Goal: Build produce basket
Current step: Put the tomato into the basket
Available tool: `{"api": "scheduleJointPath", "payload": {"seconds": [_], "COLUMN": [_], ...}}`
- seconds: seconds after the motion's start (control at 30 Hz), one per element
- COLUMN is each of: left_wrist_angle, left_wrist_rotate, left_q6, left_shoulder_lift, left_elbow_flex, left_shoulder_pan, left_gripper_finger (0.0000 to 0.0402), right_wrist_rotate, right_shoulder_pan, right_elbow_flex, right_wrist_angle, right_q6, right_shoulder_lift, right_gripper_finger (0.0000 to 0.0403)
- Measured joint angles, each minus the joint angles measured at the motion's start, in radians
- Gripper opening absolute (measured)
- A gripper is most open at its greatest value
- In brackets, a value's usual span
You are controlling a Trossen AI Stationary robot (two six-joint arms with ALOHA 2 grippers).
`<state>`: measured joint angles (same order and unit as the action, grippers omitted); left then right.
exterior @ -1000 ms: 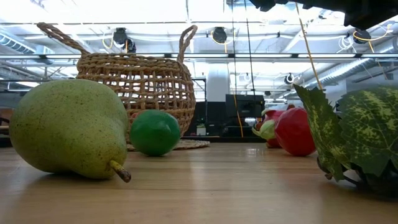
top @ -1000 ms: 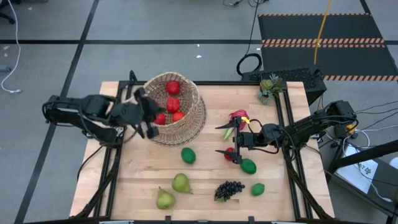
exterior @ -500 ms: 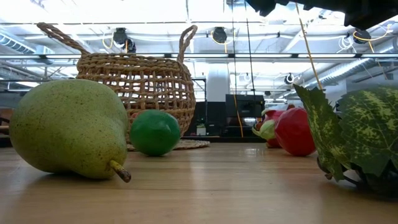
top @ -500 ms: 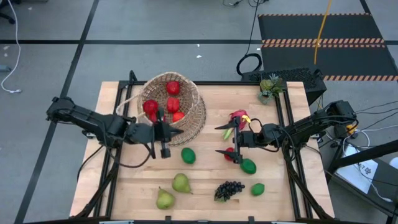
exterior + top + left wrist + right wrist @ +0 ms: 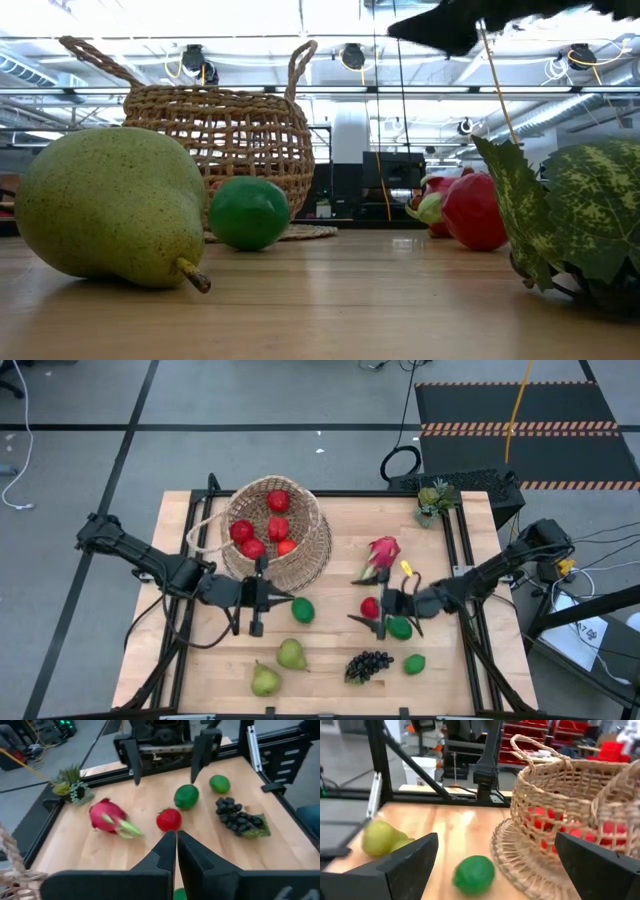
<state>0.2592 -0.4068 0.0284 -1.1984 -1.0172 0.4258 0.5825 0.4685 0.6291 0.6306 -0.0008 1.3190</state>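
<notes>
The woven basket (image 5: 275,538) stands at the far left of the table with several red fruits (image 5: 277,526) inside. My left gripper (image 5: 284,598) hangs shut, holding nothing, just off the basket's near side, beside a green lime (image 5: 303,610). Its shut fingers (image 5: 172,851) point across the table at my right gripper (image 5: 167,757). My right gripper (image 5: 371,612) hovers open over a red fruit (image 5: 168,819) and another lime (image 5: 186,796). A pink dragon fruit (image 5: 382,550), the grapes (image 5: 368,664), a third lime (image 5: 414,664) and two pears (image 5: 290,654) lie loose on the table.
A small green potted plant (image 5: 435,498) stands at the far right corner. Black frame rails (image 5: 462,545) run along both sides of the table. Bare wood lies between the basket and the dragon fruit. In the low view a pear (image 5: 110,205) and the grape leaf (image 5: 570,215) fill the foreground.
My left gripper has swung from the basket's left rim across to its near side, sinking and moving toward the table's right and near edges, and it has stayed shut. My right gripper has rolled and shifted toward the near edge, uncovering the dragon fruit, still open.
</notes>
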Motion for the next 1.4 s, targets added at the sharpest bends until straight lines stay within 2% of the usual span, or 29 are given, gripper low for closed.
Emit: {"api": "scheduleJointPath", "payload": {"seconds": [0.23, 0.33, 0.43, 0.7, 0.97, 1.1, 1.23, 1.4], "left_wrist_angle": [0.001, 0.003, 0.002, -0.008, -0.025, -0.023, -0.025, -0.024], "left_wrist_rotate": [0.003, 0.004, 0.003, 0.003, 0.002, 0.0, -0.005, -0.009], "left_q6": [-0.011, -0.03, -0.048, -0.105, -0.032, 0.02, 0.056, 0.054], "left_shoulder_lift": [-0.002, -0.013, -0.018, -0.082, -0.106, -0.098, -0.095, -0.095], "left_elbow_flex": [0.0, 0.0, 0.0, -0.001, 0.0, 0.0, -0.001, -0.001], "left_shoulder_pan": [0.055, 0.075, 0.094, 0.109, 0.1, 0.089, 0.071, 0.041], "left_gripper_finger": [0.0004, 0.0004, 0.0014, 0.0023, 0.0024, 0.0024, 0.0024, 0.0024], "right_wrist_rotate": [0.208, 0.257, 0.287, 0.284, 0.251, 0.22, 0.211, 0.111], "right_shoulder_pan": [0.213, 0.274, 0.3, 0.313, 0.289, 0.279, 0.258, 0.206], "right_elbow_flex": [0.005, 0.005, 0.005, 0.004, 0.048, 0.153, 0.29, 0.376], "right_wrist_angle": [-0.112, -0.145, -0.14, -0.14, -0.129, -0.265, -0.556, -0.783], "right_q6": [0.299, 0.404, 0.436, 0.504, 0.498, 0.428, 0.405, 0.434], "right_shoulder_lift": [0.0, 0.0, 0.0, 0.059, 0.118, 0.142, 0.142, 0.141], "right_gripper_finger": [0.0396, 0.0396, 0.0396, 0.0396, 0.0396, 0.0396, 0.0396, 0.0396]}}
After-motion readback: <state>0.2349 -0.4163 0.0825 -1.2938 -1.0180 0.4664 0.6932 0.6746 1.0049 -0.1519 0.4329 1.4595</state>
